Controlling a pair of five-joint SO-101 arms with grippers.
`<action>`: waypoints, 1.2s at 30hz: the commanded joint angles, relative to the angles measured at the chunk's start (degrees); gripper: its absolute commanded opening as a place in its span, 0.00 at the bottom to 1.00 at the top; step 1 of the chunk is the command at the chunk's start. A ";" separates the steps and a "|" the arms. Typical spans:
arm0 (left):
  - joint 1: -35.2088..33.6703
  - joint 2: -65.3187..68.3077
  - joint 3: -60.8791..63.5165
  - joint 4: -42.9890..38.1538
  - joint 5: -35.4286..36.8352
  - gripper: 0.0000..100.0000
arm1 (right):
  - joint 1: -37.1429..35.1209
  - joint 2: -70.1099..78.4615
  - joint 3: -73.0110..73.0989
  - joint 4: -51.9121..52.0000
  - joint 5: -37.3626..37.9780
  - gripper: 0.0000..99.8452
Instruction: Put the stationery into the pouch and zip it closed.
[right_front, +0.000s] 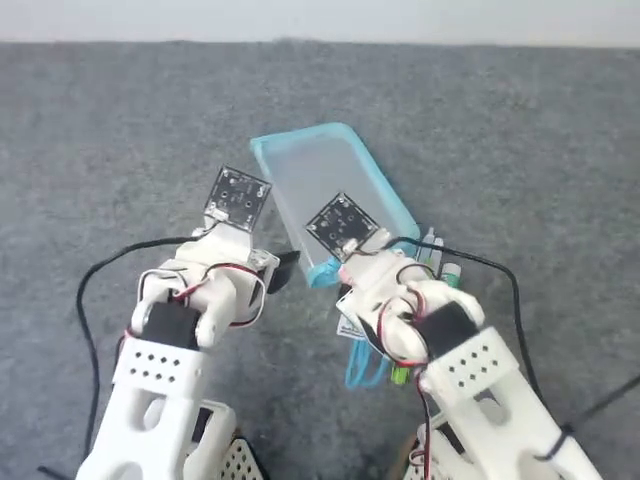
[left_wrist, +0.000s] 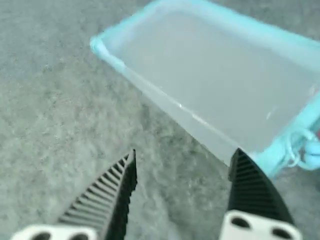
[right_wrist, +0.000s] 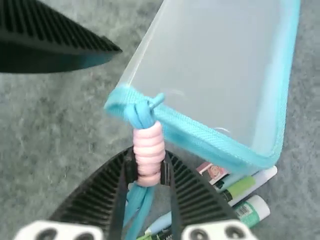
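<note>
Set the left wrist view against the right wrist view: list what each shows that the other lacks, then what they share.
Left wrist view alone: the left gripper with both fingers spread wide over the grey carpet, beside the long edge of the pouch. Right wrist view alone: the right gripper shut on the pink coil of the zip cord, and markers lying past the pouch's end. Both: the clear, teal-trimmed pouch, its teal zip cord and the carpet.
</note>
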 joint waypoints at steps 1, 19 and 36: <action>-0.79 -2.73 -0.84 -0.53 2.37 0.29 | 1.01 -5.76 -0.18 -0.57 -1.85 0.01; 7.91 -2.64 2.77 -2.20 0.88 0.31 | 0.75 -7.43 1.05 0.57 -0.62 0.01; 1.41 -2.37 6.99 -13.54 3.69 0.28 | 0.84 -7.60 -0.18 6.73 5.63 0.01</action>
